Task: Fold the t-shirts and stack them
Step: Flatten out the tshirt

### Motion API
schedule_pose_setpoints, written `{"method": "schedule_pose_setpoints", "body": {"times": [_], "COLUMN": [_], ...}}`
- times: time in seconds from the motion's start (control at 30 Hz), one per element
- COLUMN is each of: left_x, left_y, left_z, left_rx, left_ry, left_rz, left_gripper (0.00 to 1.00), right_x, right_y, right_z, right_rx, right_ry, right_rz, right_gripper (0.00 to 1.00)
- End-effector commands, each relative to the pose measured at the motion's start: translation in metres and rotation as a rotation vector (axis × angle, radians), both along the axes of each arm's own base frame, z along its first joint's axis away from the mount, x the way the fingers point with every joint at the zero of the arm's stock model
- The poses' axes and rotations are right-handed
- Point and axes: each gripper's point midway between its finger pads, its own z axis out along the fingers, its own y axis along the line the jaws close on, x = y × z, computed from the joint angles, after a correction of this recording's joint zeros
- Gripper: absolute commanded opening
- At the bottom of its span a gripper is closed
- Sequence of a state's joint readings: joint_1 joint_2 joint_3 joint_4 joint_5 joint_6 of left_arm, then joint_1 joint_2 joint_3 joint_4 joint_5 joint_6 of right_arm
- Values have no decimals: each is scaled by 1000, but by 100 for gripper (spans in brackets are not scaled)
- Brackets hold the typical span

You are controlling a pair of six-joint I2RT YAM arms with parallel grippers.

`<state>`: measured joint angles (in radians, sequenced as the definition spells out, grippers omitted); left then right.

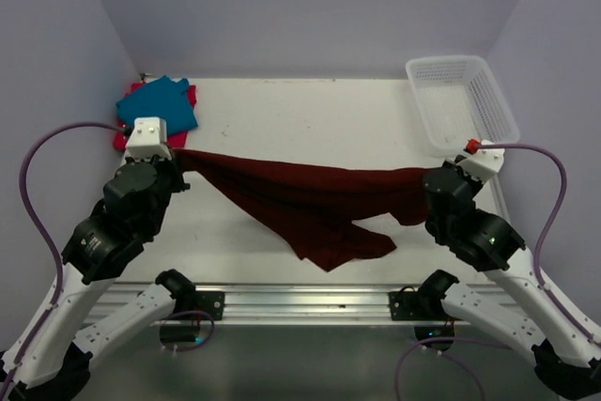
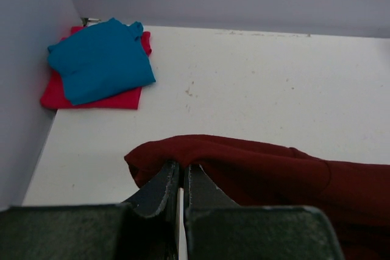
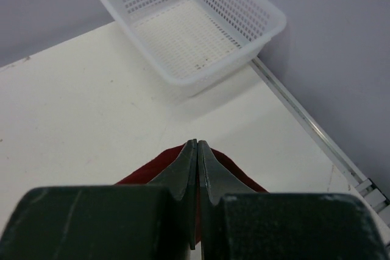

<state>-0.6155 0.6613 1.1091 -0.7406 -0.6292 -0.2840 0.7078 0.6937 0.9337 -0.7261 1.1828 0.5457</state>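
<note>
A dark maroon t-shirt (image 1: 310, 199) hangs stretched between my two grippers above the table, its lower part drooping toward the near edge. My left gripper (image 2: 181, 167) is shut on its left corner (image 2: 183, 150). My right gripper (image 3: 197, 144) is shut on its right corner (image 3: 159, 165); in the top view that gripper (image 1: 434, 172) sits at the cloth's right end and the left gripper (image 1: 178, 152) at its left end. A folded teal blue t-shirt (image 1: 158, 105) lies on a folded red-pink t-shirt (image 1: 120, 137) at the far left corner; both also show as the teal shirt (image 2: 100, 59) over the red-pink shirt (image 2: 116, 98).
A white mesh basket (image 1: 460, 102) stands at the far right corner, seen close as the basket (image 3: 192, 25) ahead of the right gripper. Purple walls close the left, back and right. A metal rail (image 1: 300, 302) runs along the near edge.
</note>
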Motion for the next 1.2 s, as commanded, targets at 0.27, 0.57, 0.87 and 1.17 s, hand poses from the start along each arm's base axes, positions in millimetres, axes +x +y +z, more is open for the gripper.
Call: {"method": "schedule_pose_setpoints", "body": {"times": [0.27,0.57,0.87,1.17], "left_x": [4,-20,-16,16], "left_y": [5,21,21,-22], "left_z": [143,200,177,108], "left_rx": [-114,-136,-123,-80], "left_ry": [-390,-569,-489,-298], "left_rz": [-1,-9,2,-100], "left_gripper": [0,0,0,0], "right_x": [15,3,-2,6], "right_y": [8,-3,-3,24], "right_z": [82,116,116,123], "right_rx": [58,68,90,115], "right_ry": [-256,-364,-396,-421], "right_rz": [54,68,100,259], "right_gripper": [0,0,0,0]}}
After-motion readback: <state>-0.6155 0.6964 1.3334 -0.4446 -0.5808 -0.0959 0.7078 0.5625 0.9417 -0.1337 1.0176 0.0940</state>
